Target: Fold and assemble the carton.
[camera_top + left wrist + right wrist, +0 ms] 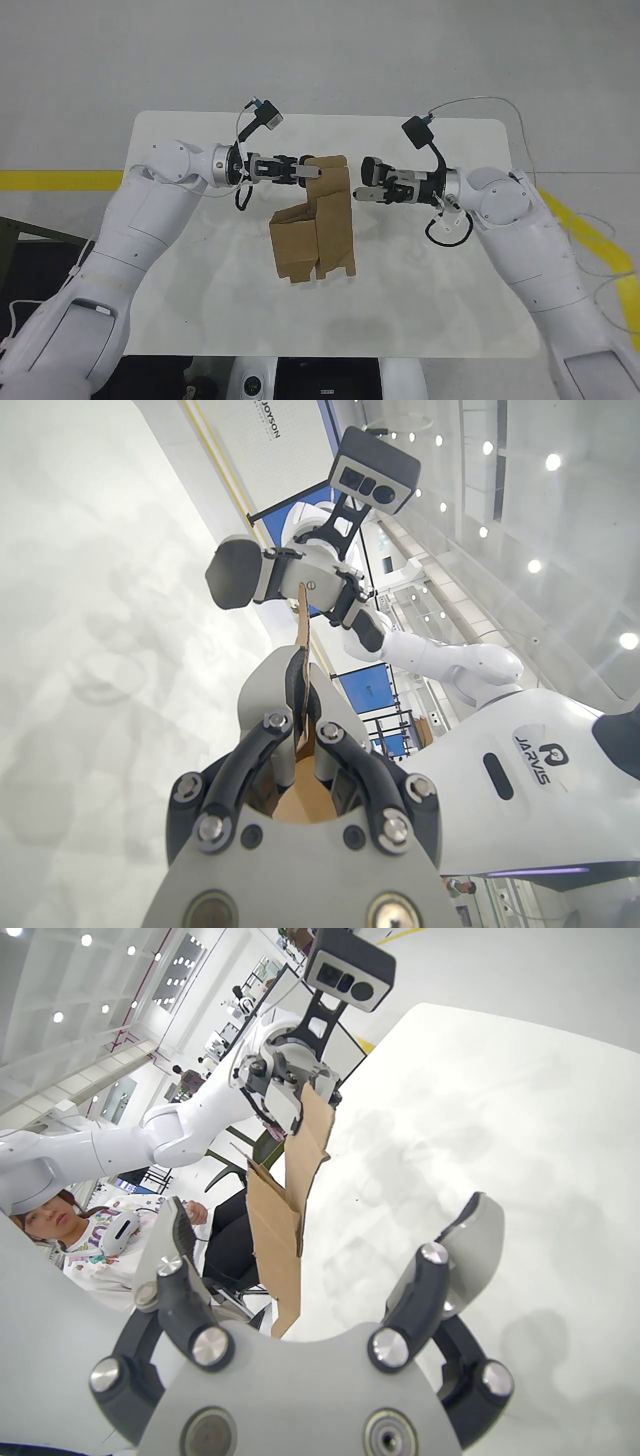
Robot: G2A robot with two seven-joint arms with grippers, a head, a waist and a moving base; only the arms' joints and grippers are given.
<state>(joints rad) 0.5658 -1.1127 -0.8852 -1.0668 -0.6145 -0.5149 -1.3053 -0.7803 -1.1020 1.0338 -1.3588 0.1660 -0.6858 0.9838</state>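
A flat brown cardboard carton (316,223) hangs above the middle of the white table (200,130), held up by its far edge. My left gripper (306,172) is shut on that edge; in the left wrist view the cardboard (302,635) runs edge-on between its closed fingers (260,695). In the right wrist view the carton (280,1218) dangles from the left gripper (295,1103). My right gripper (366,182) stands open just to the right of the carton, with nothing between its fingers (475,1228). It does not touch the cardboard.
The white table top (500,1118) lies bare around and beneath the carton. A yellow floor line (60,180) runs along both sides of the table. A seated person (100,1238) is beyond the table edge in the right wrist view.
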